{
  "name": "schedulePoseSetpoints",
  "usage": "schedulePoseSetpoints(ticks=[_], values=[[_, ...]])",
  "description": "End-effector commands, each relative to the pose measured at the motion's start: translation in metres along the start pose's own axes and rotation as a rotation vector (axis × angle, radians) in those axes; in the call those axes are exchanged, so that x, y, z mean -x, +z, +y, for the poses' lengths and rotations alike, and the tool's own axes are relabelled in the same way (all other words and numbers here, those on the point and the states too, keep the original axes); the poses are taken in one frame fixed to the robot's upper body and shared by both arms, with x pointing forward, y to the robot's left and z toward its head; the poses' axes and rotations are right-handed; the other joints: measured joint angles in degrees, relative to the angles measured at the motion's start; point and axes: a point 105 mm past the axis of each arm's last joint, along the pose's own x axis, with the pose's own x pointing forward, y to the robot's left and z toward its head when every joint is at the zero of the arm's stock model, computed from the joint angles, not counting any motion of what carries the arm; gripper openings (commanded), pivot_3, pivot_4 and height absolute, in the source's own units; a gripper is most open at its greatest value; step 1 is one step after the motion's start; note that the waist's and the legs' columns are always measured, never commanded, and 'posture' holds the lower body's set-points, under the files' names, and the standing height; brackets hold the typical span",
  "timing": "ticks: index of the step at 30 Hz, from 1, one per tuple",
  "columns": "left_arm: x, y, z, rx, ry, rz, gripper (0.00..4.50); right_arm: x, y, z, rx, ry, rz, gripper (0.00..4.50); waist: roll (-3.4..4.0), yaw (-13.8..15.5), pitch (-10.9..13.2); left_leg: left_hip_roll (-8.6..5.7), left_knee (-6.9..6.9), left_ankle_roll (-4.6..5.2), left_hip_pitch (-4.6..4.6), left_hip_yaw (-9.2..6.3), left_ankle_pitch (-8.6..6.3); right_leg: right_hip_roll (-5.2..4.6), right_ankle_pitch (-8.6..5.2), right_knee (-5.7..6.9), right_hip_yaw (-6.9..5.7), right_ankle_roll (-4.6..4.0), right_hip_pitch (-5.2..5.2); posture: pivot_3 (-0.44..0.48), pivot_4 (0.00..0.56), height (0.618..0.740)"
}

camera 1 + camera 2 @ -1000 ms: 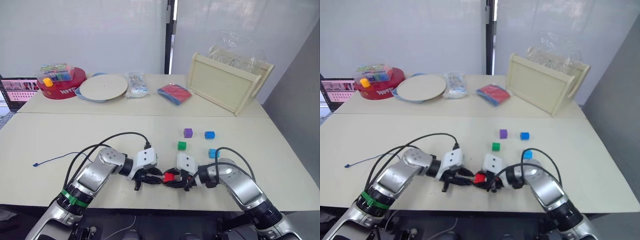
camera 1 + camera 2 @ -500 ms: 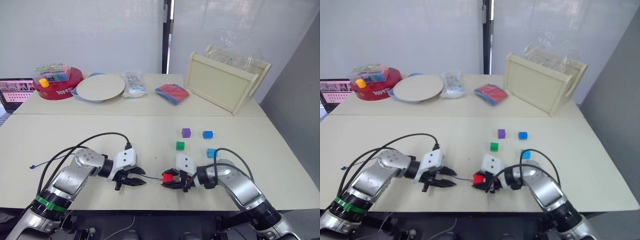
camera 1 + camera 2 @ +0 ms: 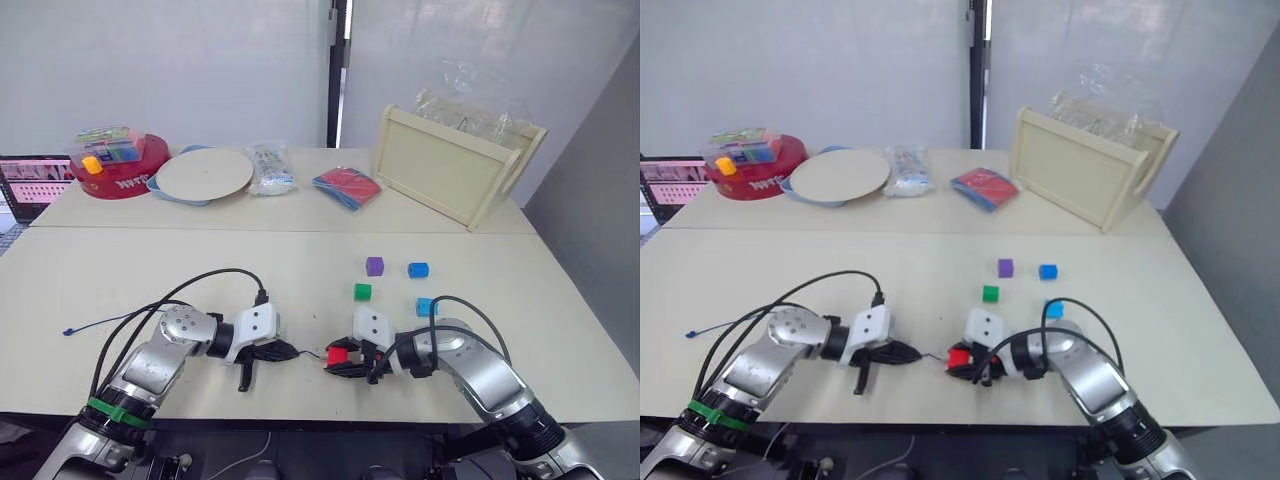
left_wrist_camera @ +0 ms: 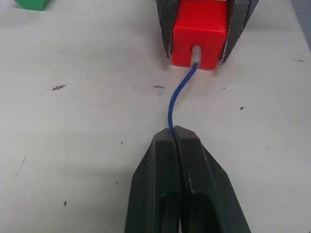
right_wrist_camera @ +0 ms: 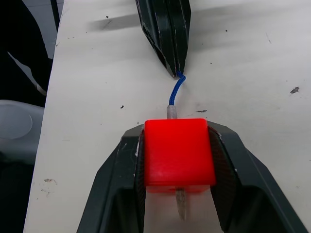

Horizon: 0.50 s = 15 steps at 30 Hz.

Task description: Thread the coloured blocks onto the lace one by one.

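R end effector (image 5: 177, 182) grips red block (image 5: 178, 151), L end effector (image 4: 176, 141) pinches lace (image 4: 179, 96); green block (image 3: 363, 291) nearby.

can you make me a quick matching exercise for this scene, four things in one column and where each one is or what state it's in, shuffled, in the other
Things:
1. red block
2. lace
3. green block
4. purple block

States:
A. loose on the table, beside a blue block
B. pinched in the left tool, pale tip through the red block
C. clamped in the right tool
D. loose on the table, nearest the red block

Pairs: 1-C, 2-B, 3-D, 4-A
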Motion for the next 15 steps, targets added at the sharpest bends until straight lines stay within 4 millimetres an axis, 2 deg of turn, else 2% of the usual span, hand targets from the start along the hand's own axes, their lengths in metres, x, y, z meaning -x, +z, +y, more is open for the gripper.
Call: schedulePoseSetpoints(ticks=[1,7,15], values=[[-0.007,0.006,-0.005,-0.022,-0.039,-0.014,0.02,0.000,-0.002,0.003,-0.011,0.000,0.004,1.19,0.00,0.00,0.00,0.00,0.00,0.00,0.00,0.00,0.00,0.00,0.00,0.00,0.00,0.00,0.00,0.000,0.150,0.740],[-0.017,0.023,-0.008,-0.051,-0.056,-0.053,0.02,-0.003,0.000,0.003,-0.011,-0.004,0.000,1.19,0.00,0.02,0.00,0.00,0.00,0.00,-0.03,0.00,0.00,0.00,0.00,-0.01,0.00,0.00,-0.01,0.000,0.150,0.740],[-0.003,0.011,-0.008,-0.043,-0.054,0.026,0.02,-0.005,0.000,0.004,-0.014,-0.003,0.001,1.19,0.00,-0.17,0.00,0.01,0.00,0.00,-0.02,0.00,0.00,0.02,0.00,0.01,0.00,0.00,-0.04,0.000,0.150,0.740]])
